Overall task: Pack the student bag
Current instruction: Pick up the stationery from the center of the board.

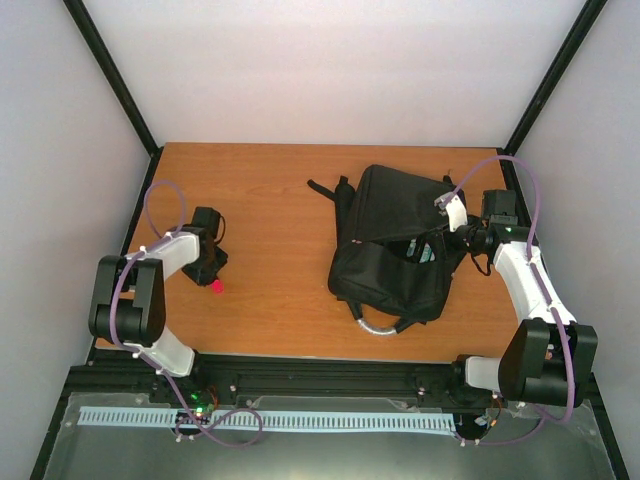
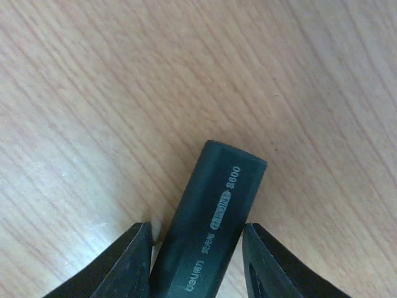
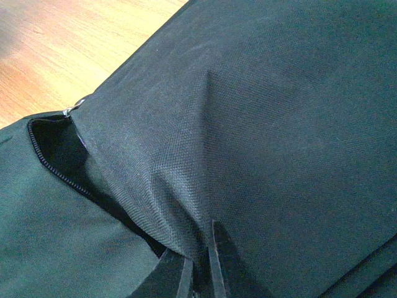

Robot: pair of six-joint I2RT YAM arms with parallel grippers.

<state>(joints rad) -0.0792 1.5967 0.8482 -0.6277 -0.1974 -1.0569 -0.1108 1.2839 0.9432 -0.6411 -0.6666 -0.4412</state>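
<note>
right wrist: soft, limp student bag (image 3: 260, 124) flap is pinched by right gripper (image 3: 198, 268); left wrist: marker (image 2: 211, 217) is straddled by left gripper (image 2: 197, 231), clamping unclear.

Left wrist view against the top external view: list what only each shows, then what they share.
Only the left wrist view: pale printed lettering on the dark, flat-sided plastic marker barrel lying between the left gripper fingers; whether they touch it is unclear.
Only the top external view: the black fabric student bag, a flap of it pinched up by the shut right gripper, both arms, and a small pink tip beside the left gripper.
Both: the brown wooden table and the left gripper.
</note>
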